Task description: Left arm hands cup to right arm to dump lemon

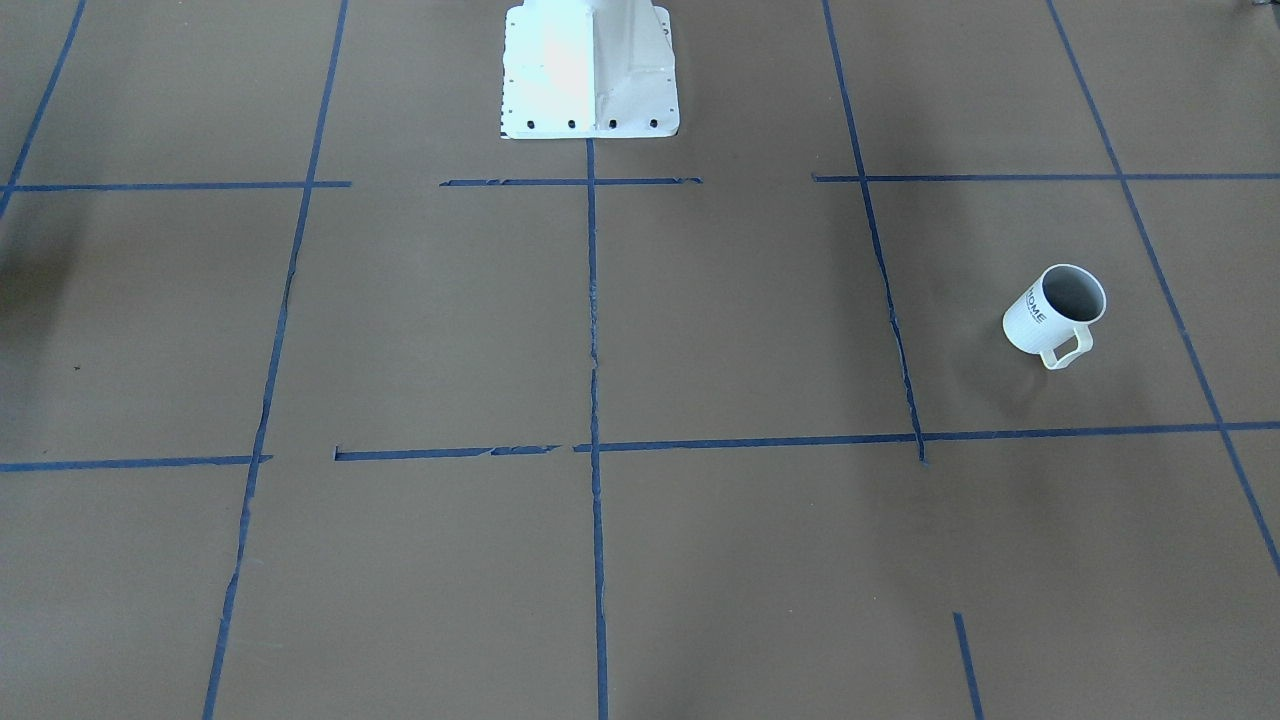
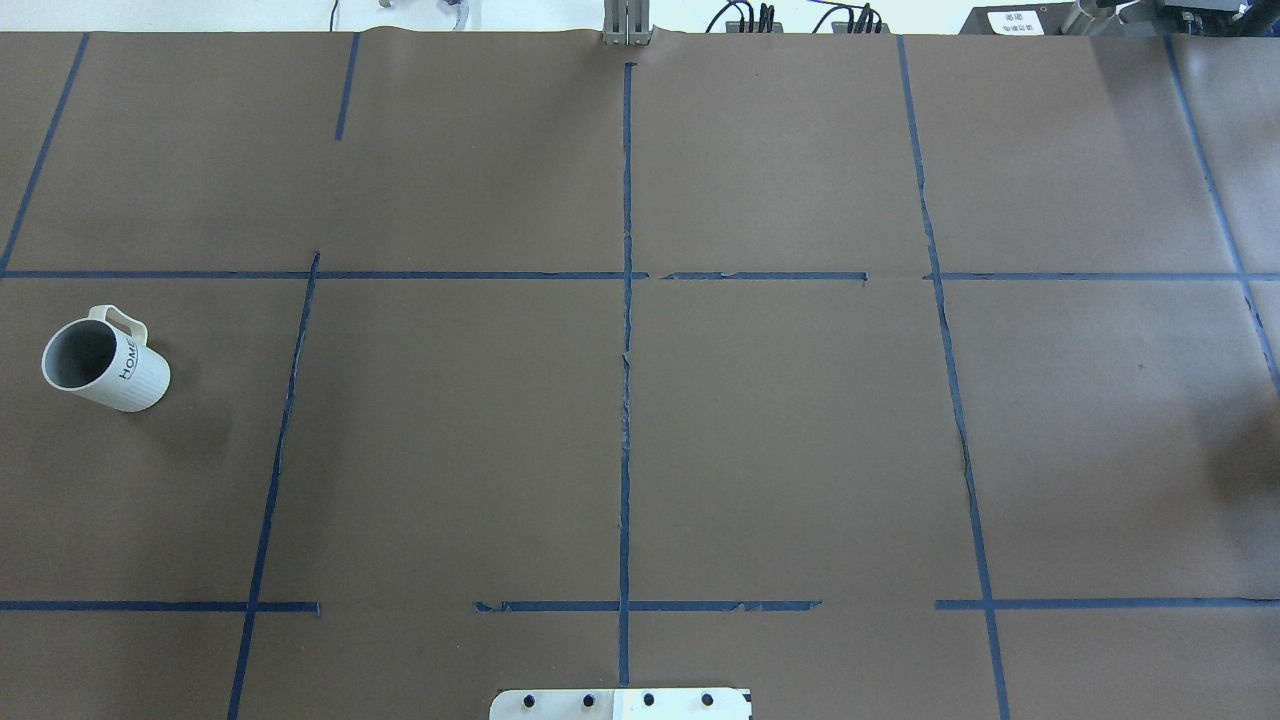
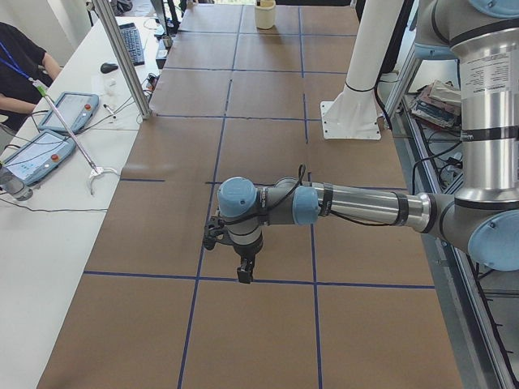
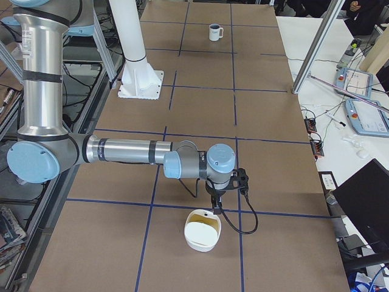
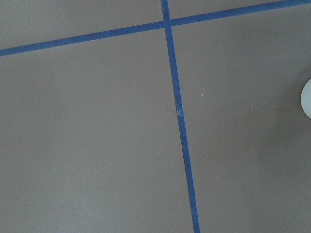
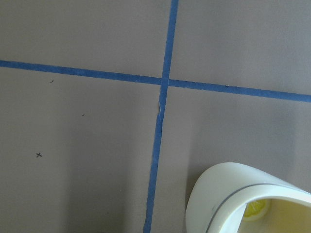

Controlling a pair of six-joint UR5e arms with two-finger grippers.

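Observation:
The cup [image 2: 118, 372] is a white mug with "HOME" lettering. It stands upright on the robot's left side of the table, with its handle pointing away from the robot. It also shows in the front view [image 1: 1040, 322] and far off in the right view [image 4: 214, 32]. Only its grey inner wall shows, and the lemon is in the white bowl. My left gripper [image 3: 243, 271] points down over a tape line, and its arm covers where the cup stands. My right gripper [image 4: 216, 207] points down beside a white bowl. I cannot tell whether either gripper is open.
The white bowl [image 4: 200, 243] stands at the robot's right end and also shows in the right wrist view [image 6: 214, 194]. A small yellow bit [image 6: 255, 209] lies in it. The white pedestal [image 1: 590, 70] stands at the table's back. Blue tape lines grid the brown table. Operators' tablets lie on side tables.

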